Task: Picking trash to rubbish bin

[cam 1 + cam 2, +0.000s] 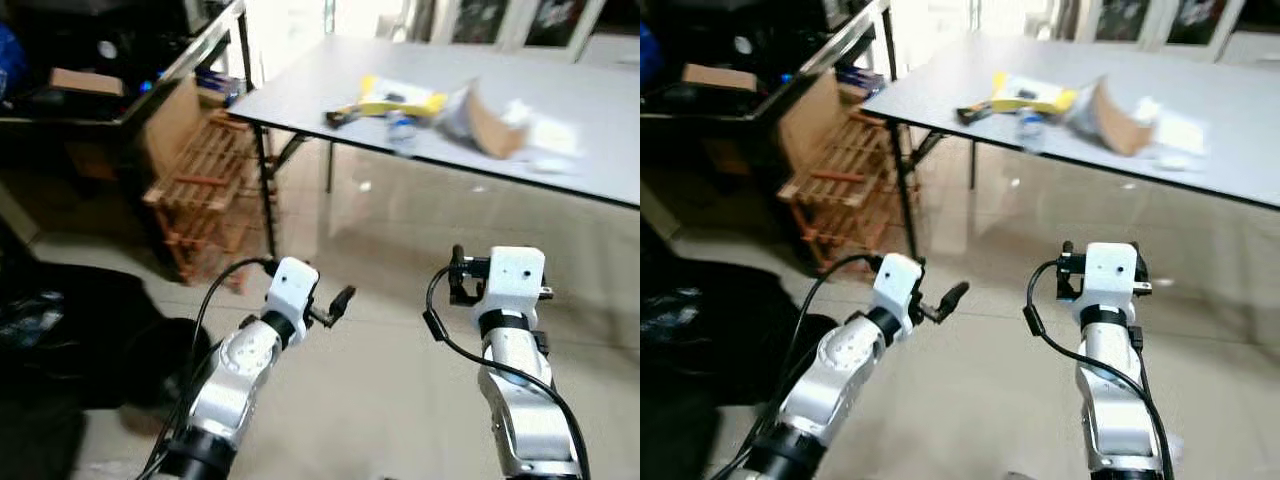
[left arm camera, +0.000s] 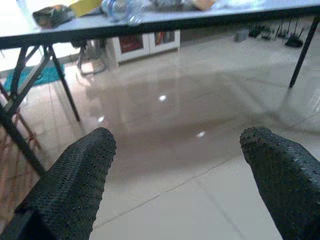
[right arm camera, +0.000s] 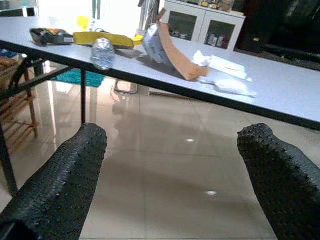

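Trash lies on a grey table (image 1: 600,100) ahead of me: a yellow packet (image 1: 400,100), a clear plastic bottle (image 3: 102,52) on its side near the front edge, a curved brown cardboard piece (image 1: 490,125), crumpled white paper (image 3: 225,75) and a small dark object (image 1: 340,117). Both arms are raised over the floor, well short of the table and higher than its top. My left gripper (image 2: 177,165) is open and holds nothing. My right gripper (image 3: 172,160) is also open, pointing toward the table and the trash on it.
A wooden slatted rack (image 1: 205,190) leans by the table's left leg (image 1: 266,190). Black bags (image 1: 60,320) lie on the floor at my left. Behind them stands a dark desk (image 1: 150,85) with a cardboard box (image 1: 85,80). Shiny tiled floor (image 1: 400,380) stretches under the table.
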Controlling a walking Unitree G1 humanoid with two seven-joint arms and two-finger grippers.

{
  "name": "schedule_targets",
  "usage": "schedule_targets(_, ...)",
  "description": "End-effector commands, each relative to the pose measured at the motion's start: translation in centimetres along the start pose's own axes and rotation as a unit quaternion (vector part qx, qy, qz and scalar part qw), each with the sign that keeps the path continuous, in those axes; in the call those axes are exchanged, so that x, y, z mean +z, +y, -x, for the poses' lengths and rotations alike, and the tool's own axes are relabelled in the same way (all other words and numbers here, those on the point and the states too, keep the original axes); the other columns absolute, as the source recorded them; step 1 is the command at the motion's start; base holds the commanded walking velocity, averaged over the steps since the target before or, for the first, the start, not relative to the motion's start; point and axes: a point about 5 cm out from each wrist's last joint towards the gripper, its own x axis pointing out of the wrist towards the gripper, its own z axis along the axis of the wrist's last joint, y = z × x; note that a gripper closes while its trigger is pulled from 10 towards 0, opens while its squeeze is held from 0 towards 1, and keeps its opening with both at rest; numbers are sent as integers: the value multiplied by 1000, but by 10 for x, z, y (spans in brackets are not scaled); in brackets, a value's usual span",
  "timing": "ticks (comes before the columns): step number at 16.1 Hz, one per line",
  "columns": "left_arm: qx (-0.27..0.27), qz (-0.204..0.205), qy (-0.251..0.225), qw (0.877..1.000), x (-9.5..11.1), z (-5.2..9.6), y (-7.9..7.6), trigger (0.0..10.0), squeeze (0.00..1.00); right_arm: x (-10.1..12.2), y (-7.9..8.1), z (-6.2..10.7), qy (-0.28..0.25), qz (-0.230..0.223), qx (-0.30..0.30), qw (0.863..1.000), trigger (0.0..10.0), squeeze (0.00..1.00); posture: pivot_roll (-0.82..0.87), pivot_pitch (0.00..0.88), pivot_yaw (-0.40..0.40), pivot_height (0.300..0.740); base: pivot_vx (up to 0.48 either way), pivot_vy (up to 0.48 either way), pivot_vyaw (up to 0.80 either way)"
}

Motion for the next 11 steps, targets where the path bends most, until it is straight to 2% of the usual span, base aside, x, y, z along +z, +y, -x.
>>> schedule_targets(1,6,-5,13,1000,-6,3,6,10000,0,3,5,0,-1,-4,7,1000,10000,0,-56,73,21,740,0,-480,0)
schedule_targets(8,4,-8,16,1000,-6,0,5,10000,0,3,4,-1,1,-5,3,1000,10000,0,-58,73,21,740,0,-454,0)
schedule_targets(11,7,2,8,1000,-4,-1,6,10000,0,3,4,-2,2,-6,4,1000,10000,0,-61,67,21,740,0,0,0)
